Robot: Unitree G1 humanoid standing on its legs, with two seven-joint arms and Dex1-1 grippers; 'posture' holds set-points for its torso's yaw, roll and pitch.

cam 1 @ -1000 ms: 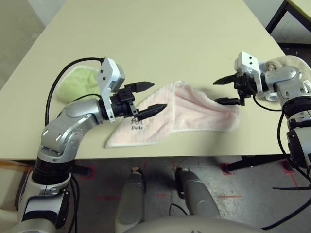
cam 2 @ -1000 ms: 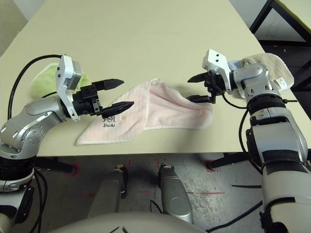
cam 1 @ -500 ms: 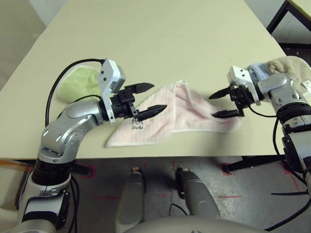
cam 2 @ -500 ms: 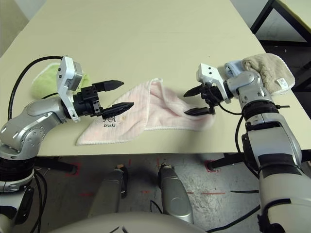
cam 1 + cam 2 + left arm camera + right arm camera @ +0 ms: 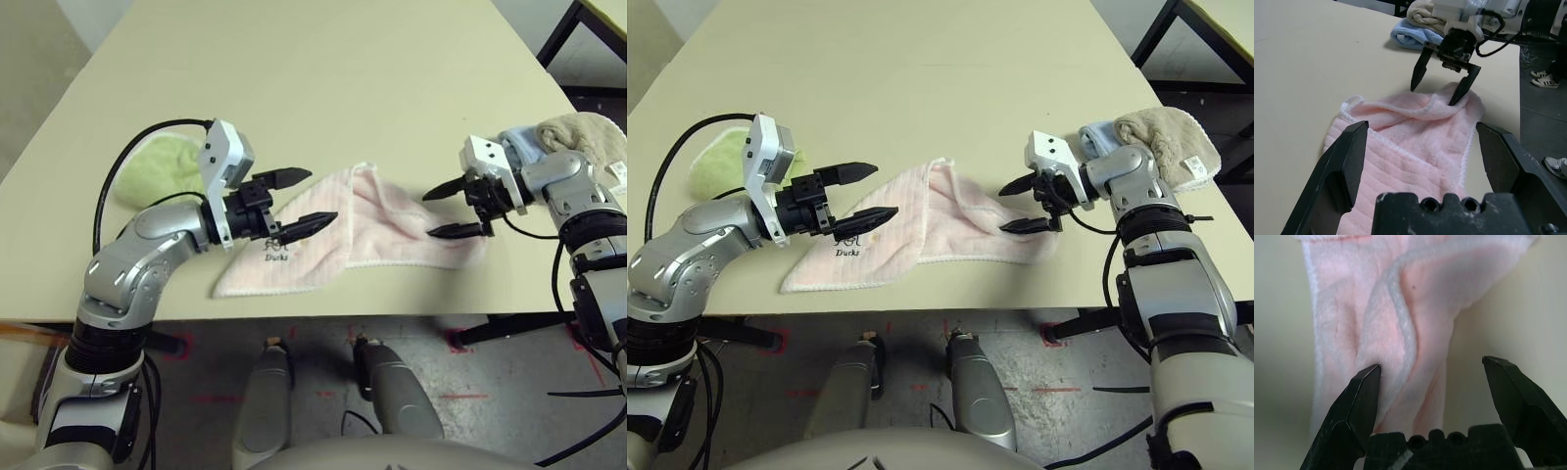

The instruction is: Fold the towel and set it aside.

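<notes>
1. The right gripper (image 5: 448, 209) is hovering with jaws apart over the towel's (image 5: 323, 245) bunched right end, apparently lining up a pinch.
2. The left gripper (image 5: 300, 199), jaws also apart, is waiting above its logo corner.
3. The towel is lying rumpled on the bench (image 5: 313, 88) near the front edge.

green cloth (image 5: 157, 166): on worktop (image 5: 323, 78), 9 o'clock side
beige towel (image 5: 1168, 142): 3 o'clock edge
blue cloth (image 5: 1411, 38): touching beige towel
shoes (image 5: 1542, 79): on floor
</notes>
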